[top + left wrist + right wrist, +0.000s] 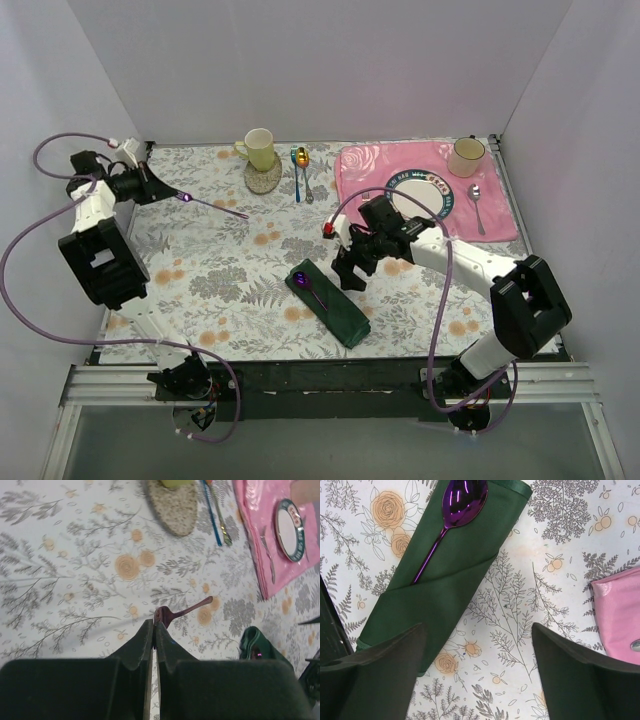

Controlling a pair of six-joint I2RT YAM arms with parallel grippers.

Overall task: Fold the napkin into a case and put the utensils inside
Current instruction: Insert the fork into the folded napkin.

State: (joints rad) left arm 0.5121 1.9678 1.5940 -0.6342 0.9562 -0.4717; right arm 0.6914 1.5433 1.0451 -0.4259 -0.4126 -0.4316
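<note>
Left gripper (154, 626): jaws closed on the slim metallic purple fork (187, 609), held over the floral-clothed table (200, 280) toward its far left corner.

Right gripper (477, 627): jaws wide apart, empty, above the folded dark green cloth case (445, 580) by the near edge.

Matching purple spoon (455, 505) is tucked in; fork insertion outstanding.

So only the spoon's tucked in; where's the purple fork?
Top view, left side: the fork is pinched in the left gripper, free end near the coaster.
</note>
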